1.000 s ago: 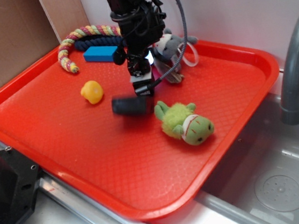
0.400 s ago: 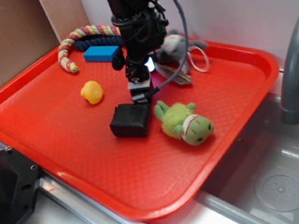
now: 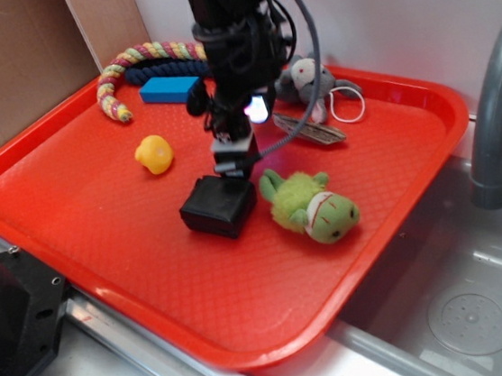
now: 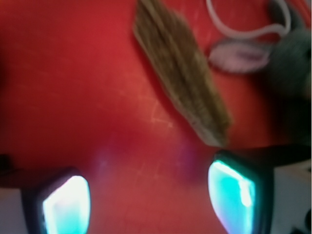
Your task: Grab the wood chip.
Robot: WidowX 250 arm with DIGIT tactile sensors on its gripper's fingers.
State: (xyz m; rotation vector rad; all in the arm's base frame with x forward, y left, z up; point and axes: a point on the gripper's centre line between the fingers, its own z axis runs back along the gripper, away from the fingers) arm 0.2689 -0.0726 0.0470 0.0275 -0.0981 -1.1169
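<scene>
step: approach, wood chip [image 4: 183, 80] not yet grasped
end effector [image 4: 148, 197]: spread, empty, above bare tray behind the black block [image 3: 219, 206]
chip: flat on red tray [image 3: 100, 214], just ahead of end effector, beside grey mouse [image 3: 307, 79]
next: shift over chip, descend, pinch

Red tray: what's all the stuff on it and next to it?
Red plastic tray: one, red, beside the sink.
Thin brown-grey wood chip: one, flat on the tray's back part, beside the mouse.
Grey plush mouse: one, tray's back edge.
Green plush toy: one, tray's middle.
Black rectangular block: one, left of the green toy.
Yellow toy: one, tray's left.
Blue block: one, back left.
Striped rope: one, back left corner.
Grey faucet: one, right.
Gripper: one, black, open, just short of the chip.
</scene>
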